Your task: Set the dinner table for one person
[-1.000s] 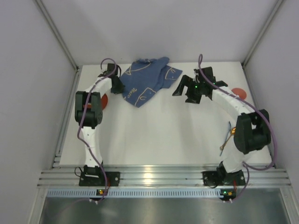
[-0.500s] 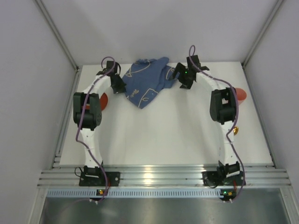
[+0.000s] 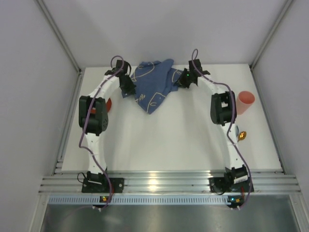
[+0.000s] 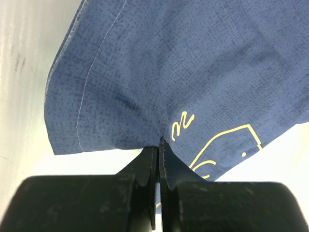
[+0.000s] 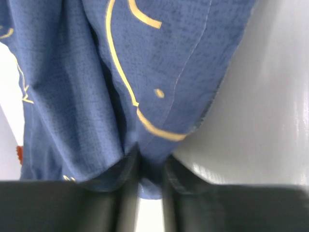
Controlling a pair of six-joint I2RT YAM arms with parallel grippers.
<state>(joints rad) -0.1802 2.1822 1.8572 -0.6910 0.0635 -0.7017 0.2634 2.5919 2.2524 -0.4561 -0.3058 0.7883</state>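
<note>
Both arms pinch the blue cloth mat (image 3: 152, 89)
The left fingers (image 3: 128, 88) and right fingers (image 3: 180, 81) are each clamped on opposite edges of the mat. The tabletop (image 3: 169, 140) beneath it is rigid and smooth (nothing to grip there), whereas the mat looks limp and light, best held at its edges and drawn taut.

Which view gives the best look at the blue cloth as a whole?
Top external: it shows the whole blue cloth, crumpled at the far side of the table. The left wrist view shows only a hemmed patch pinched in the left gripper; the right wrist view only a fold pinched in the right gripper.
</note>
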